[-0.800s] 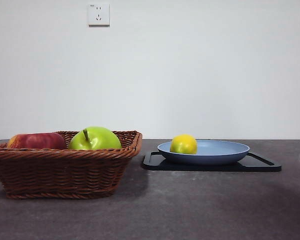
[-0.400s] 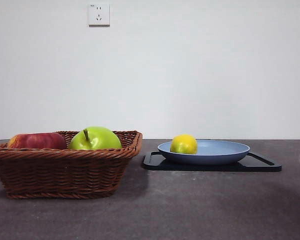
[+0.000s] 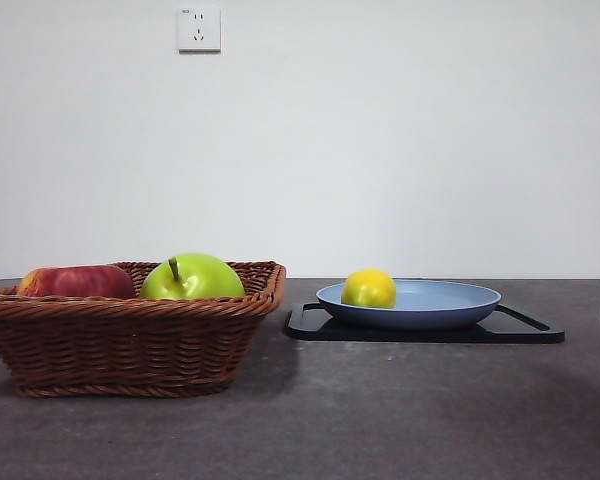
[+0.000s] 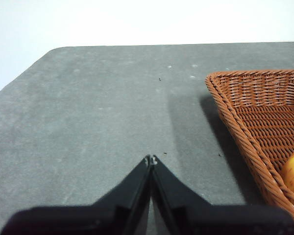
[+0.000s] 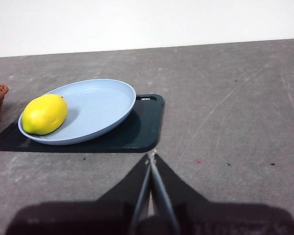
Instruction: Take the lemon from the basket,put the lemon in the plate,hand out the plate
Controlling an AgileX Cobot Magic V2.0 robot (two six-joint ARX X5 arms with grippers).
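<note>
The yellow lemon [image 3: 369, 288] lies in the light blue plate [image 3: 450, 303], near its left side; the right wrist view shows both the lemon [image 5: 44, 114] and the plate [image 5: 98, 105]. The brown wicker basket [image 3: 130, 345] stands at the left; its corner shows in the left wrist view [image 4: 255, 122]. My left gripper [image 4: 151, 159] is shut and empty above bare table beside the basket. My right gripper [image 5: 152, 154] is shut and empty, a short way from the plate. Neither gripper shows in the front view.
The plate rests on a flat black tray [image 3: 525, 328], also seen in the right wrist view [image 5: 142, 122]. A green apple [image 3: 192, 277] and a red apple [image 3: 77, 282] lie in the basket. A wall socket [image 3: 198, 29] is behind.
</note>
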